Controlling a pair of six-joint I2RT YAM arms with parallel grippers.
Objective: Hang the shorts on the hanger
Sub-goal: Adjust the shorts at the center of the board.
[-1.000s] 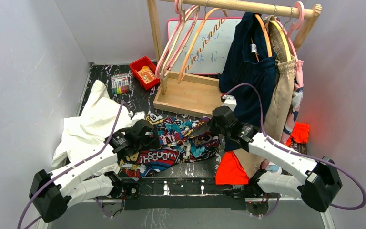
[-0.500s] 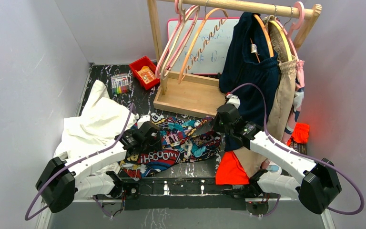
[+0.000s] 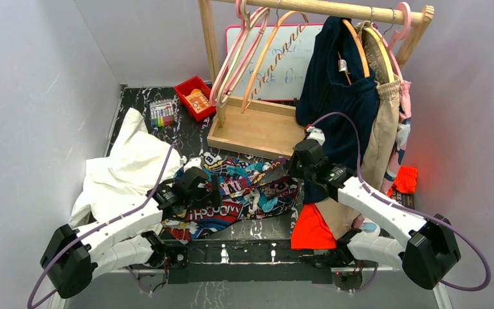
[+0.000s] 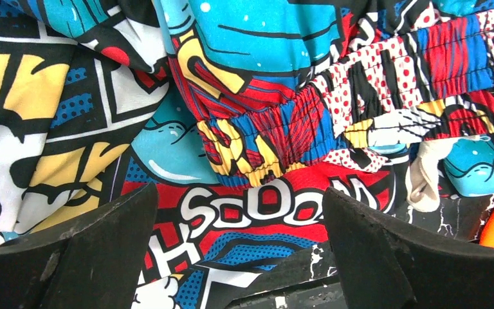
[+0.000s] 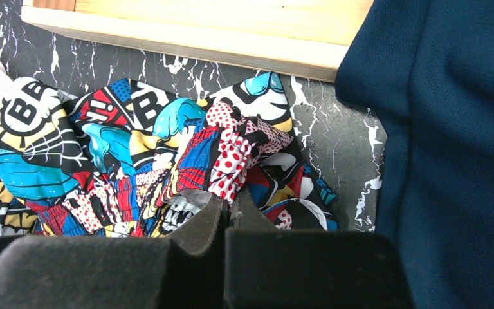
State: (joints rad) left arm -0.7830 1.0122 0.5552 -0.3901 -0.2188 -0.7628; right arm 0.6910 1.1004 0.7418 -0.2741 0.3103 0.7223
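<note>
Shorts [image 3: 241, 193], comic-print, lying crumpled on the marbled tabletop [image 3: 193, 135] just in front of the wooden rack base [image 3: 257, 132], between both arms; white drawstring [image 4: 424, 180] visible beside the elastic waistband. Hanger [image 3: 275, 61], light orange with notched lower bar, hung on the rack rail [image 3: 334, 9] beside the pink hangers [image 3: 231, 58], well apart from the garment. Left gripper [image 4: 238, 206] spread wide and empty, hovering just above the waistband. Right gripper [image 5: 229, 209] pressed together, apparently pinching a raised fold of the print at its right end; confirm the hold before lifting. Risks from here: a thin single-layer pinch likely to slip under the garment's weight; closing the left jaws on a leg panel rather than the waistband likely to leave the fabric bunched and awkward to drape over the bar. Keep clear of the white cloth [image 3: 128, 167] at the left and the navy garment [image 3: 331, 84] hanging just beside the right wrist; snagging either likely to drag it along. Avoid knocking the hanger off the rail on approach.
</note>
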